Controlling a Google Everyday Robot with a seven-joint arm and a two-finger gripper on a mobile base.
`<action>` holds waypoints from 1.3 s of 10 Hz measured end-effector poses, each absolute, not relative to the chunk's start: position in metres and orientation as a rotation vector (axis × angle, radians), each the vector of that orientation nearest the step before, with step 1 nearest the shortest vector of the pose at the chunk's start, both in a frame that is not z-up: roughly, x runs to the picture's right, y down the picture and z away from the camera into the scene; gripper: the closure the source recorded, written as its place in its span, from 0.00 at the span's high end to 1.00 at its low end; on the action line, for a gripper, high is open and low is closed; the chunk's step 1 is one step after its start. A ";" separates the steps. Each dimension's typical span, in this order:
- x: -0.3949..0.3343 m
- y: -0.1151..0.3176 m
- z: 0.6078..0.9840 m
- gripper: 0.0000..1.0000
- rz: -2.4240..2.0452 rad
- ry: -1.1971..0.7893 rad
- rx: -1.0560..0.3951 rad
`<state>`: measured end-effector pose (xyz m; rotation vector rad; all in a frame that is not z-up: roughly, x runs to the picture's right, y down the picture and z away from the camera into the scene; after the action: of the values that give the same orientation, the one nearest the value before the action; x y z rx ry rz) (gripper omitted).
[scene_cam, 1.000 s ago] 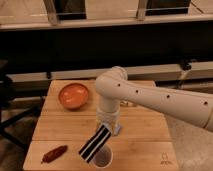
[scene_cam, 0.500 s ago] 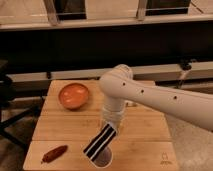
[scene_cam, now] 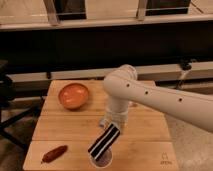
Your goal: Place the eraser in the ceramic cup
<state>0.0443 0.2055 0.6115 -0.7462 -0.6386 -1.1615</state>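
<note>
Nothing can be read: the only marking, a small dark logo (scene_cam: pixel 164 159) on the wooden table (scene_cam: pixel 145 135), toward four o'clock from the gripper (scene_cam: pixel 113 125) clamping the eraser (scene_cam: pixel 104 141), is illegible.

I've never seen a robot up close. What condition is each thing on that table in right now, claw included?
gripper: shut on the eraser, above the table's front edge.
eraser: held tilted, lower end at the cup's mouth.
ceramic cup: upright, under the eraser.
orange bowl: upright, looks empty.
reddish-brown sausage-shaped thing: lying flat at the front left of the table.
</note>
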 end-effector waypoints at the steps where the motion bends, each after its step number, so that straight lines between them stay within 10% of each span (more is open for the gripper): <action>1: 0.047 0.205 0.612 0.04 -1.162 -0.632 -0.739; 13: 0.040 0.215 0.606 0.04 -1.201 -0.632 -0.677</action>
<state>0.0399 0.2153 0.6058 -0.6773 -0.6318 -1.2005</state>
